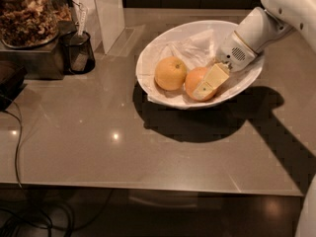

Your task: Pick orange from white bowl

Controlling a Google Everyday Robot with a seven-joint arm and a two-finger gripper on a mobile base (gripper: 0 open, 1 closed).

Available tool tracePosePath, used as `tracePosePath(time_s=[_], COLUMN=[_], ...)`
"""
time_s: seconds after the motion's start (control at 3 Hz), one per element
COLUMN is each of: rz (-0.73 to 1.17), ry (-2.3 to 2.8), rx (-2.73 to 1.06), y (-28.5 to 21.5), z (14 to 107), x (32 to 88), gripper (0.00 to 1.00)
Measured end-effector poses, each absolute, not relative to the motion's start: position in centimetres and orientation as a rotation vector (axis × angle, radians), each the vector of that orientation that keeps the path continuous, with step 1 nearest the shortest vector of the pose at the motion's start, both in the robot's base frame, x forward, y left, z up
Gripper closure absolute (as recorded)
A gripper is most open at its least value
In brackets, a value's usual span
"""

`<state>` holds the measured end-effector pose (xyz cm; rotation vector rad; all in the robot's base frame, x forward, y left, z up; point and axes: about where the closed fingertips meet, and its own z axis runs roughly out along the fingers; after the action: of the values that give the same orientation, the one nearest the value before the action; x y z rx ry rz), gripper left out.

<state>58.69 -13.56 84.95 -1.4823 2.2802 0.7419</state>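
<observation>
White bowl: the white bowl [148, 58] sits on the far right part of the counter [123, 147], casting a dark shadow in front.
Bowl contents: the orange [193, 81] lies at the front rim, touching a paler fruit [170, 73] on its left; crumpled clear wrap [190, 48] lies behind them.
Gripper: the gripper [210, 83] reaches into the bowl from the upper right and rests against the orange's right front side; whether it grips the fruit cannot be told.
Glass jar: a glass jar [27, 14] of brown bits stands far left on a metal box [37, 60].
Dark cup: a dark cup [78, 53] beside the box holds a pale utensil.
Edges: the counter's front edge runs across the lower frame; a cable [17, 137] hangs over the left side.
Open room: bare counter spreads in front of and left of the bowl.
</observation>
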Motion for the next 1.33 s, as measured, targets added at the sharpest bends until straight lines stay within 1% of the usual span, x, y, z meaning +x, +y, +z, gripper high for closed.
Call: tracePosePath(time_s=[0.67,1.0,1.33], rz=[0.736,0.705,0.729], ry=[2.286,2.256,2.186], rx=[-1.464,-1.447,-1.467], y=[-13.8,-13.9,-13.5], z=[84.9,85.5,86.5], x=[58.9,58.7,58.2], gripper=[0.94,1.00,1.00])
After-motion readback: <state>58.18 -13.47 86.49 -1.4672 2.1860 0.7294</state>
